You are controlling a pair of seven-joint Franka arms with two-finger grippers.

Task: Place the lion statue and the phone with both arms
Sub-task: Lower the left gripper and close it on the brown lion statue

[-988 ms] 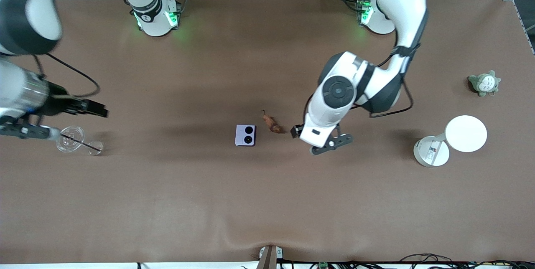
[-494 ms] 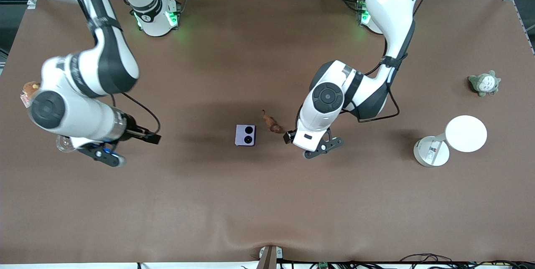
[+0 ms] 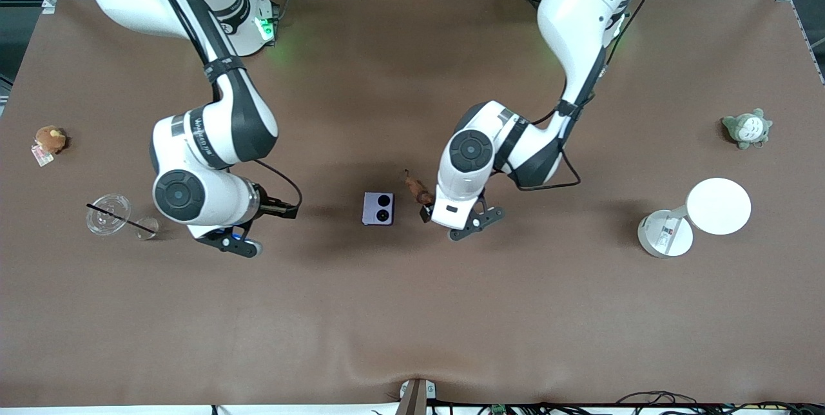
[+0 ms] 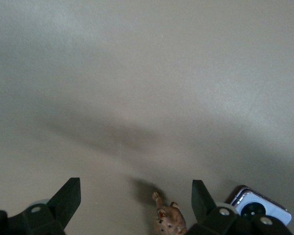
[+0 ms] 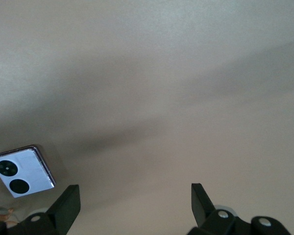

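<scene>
Phone (image 3: 378, 209) lies flat near the middle of the brown counter (image 3: 412, 312), with the lion statue (image 3: 417, 189) just beside it toward the left arm's end, and nothing stands between the two. Your left gripper (image 4: 135, 205) hangs with jaws apart over the statue, while your right gripper (image 5: 135, 208), also spread and empty, hovers over bare counter toward the right arm's end from the phone. Around the edges you have a clear cup (image 3: 108, 214) with a black straw (image 3: 119, 218), a round brown plush (image 3: 49, 139), a grey-green plush (image 3: 747, 127) and a white stand (image 3: 697, 215), all well apart from both.
</scene>
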